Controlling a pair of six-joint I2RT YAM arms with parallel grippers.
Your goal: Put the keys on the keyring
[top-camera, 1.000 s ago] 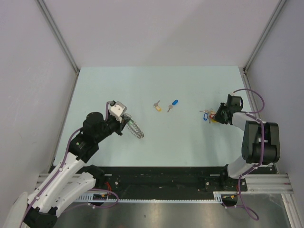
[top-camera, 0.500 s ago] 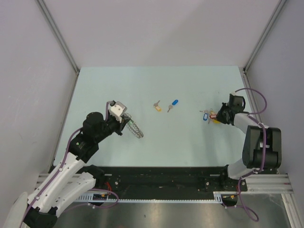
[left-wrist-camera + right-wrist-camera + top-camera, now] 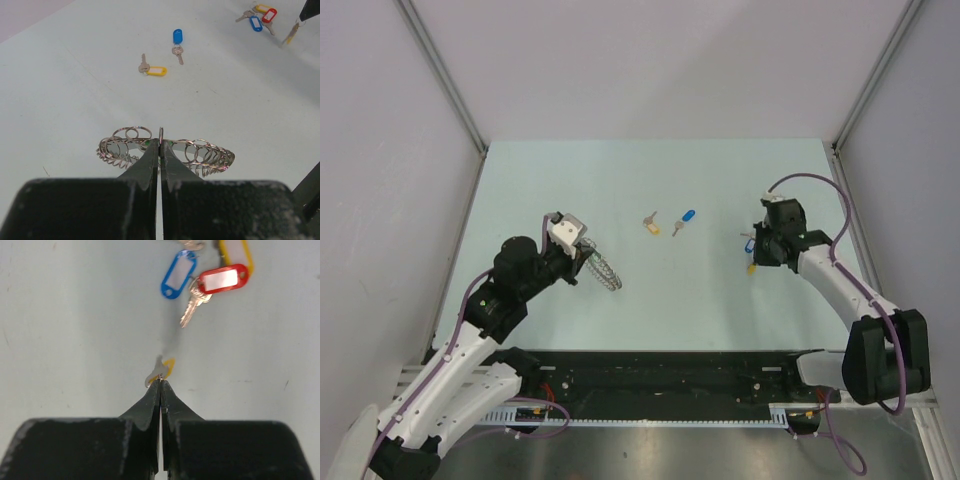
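Note:
The keyring (image 3: 604, 271), a wire ring fringed with many small silver rings, hangs from my left gripper (image 3: 583, 263), which is shut on its near edge (image 3: 160, 142); loops of the keyring (image 3: 210, 155) spread to both sides of the fingers. My right gripper (image 3: 160, 382) is shut on a key with a yellow tag (image 3: 162, 368), held clear above the table (image 3: 752, 266). Two more keys lie mid-table, one with a yellow tag (image 3: 651, 225) and one with a blue tag (image 3: 684, 219).
A small bunch of keys lies beyond the right gripper: blue tag (image 3: 178, 274), red tag (image 3: 223, 279), yellow tag (image 3: 236, 253). The left wrist view shows the same bunch (image 3: 261, 18) at far right. Grey walls enclose the pale table (image 3: 640, 180).
The right gripper shut on the yellow-tag key and rose, moving left away from the bunch. The left arm and the keyring have not moved.

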